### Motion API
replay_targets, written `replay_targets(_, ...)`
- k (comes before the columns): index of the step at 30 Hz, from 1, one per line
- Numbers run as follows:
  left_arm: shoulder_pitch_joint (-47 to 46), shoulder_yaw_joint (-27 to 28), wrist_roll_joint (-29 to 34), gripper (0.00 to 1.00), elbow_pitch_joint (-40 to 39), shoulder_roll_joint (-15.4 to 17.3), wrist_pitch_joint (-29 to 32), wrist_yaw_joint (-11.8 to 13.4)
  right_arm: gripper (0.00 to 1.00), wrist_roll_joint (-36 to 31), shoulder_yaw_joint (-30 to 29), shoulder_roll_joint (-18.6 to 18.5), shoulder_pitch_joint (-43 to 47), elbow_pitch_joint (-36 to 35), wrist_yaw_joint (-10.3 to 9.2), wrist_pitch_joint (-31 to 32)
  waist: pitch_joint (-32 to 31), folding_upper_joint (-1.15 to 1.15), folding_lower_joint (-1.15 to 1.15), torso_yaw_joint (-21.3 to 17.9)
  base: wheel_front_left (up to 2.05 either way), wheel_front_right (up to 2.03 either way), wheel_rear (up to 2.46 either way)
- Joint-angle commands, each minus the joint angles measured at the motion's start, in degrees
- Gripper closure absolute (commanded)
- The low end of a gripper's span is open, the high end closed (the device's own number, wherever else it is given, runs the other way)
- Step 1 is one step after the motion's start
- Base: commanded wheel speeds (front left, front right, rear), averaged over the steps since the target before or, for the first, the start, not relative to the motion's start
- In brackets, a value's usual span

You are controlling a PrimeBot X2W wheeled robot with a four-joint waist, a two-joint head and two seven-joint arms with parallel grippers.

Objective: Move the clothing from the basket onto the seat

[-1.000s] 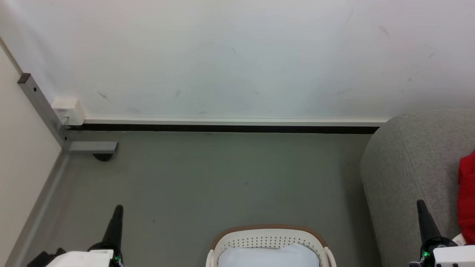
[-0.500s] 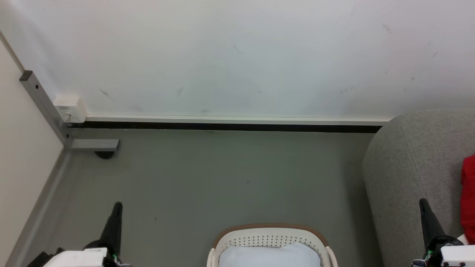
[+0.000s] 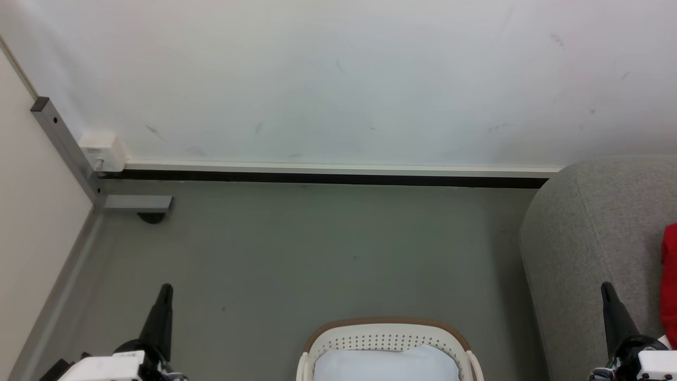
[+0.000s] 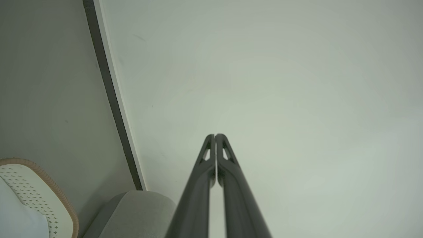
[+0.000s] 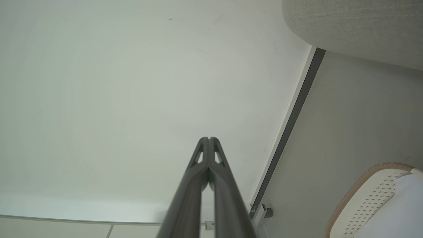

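Seeing clothing point(image 3: 670, 286) on the seat point(image 3: 587, 222) and bare lining point(image 3: 386, 366) in the basket point(image 3: 389, 338), I seem done, left claw point(image 3: 166, 290) and right claw point(image 3: 606, 288) together, empty.

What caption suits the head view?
Left hand and right hand, shut, flank the basket; red clothing lies on the seat.

Scuffed white wall point(image 3: 338, 79); grey floor point(image 3: 317, 254)

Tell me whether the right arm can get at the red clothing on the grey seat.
Probably yes. The right tool, shut, sits close beside the red clothing on the seat, with nothing between them; it would need to open first.
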Motion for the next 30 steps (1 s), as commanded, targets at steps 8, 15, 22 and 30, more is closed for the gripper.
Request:
replay_targets(8,-0.55,0.16,-1.28,1.0,-0.22,0.42,0.3,-0.4,1.0,0.7,-0.41,0.08,-0.75,-0.36,-0.1,0.19,0.03,0.0,0.0,0.03,0.0,0.0,0.0)
replay_targets(15,-0.55,0.16,-1.28,1.0,-0.21,0.41,0.3,-0.4,1.0,0.68,-0.42,0.07,-0.74,-0.35,-0.1,0.2,0.03,0.0,0.0,0.03,0.0,0.0,0.0)
replay_targets(22,-0.55,0.16,-1.29,1.0,-0.22,0.41,0.29,-0.4,1.0,0.65,-0.43,0.09,-0.75,-0.35,-0.1,0.22,0.03,0.0,0.0,0.03,0.0,0.0,0.0)
replay_targets(30,-0.55,0.15,-1.29,1.0,-0.22,0.41,0.29,-0.4,1.0,0.65,-0.44,0.09,-0.75,-0.35,-0.1,0.23,0.03,0.0,0.0,0.03,0.0,0.0,0.0)
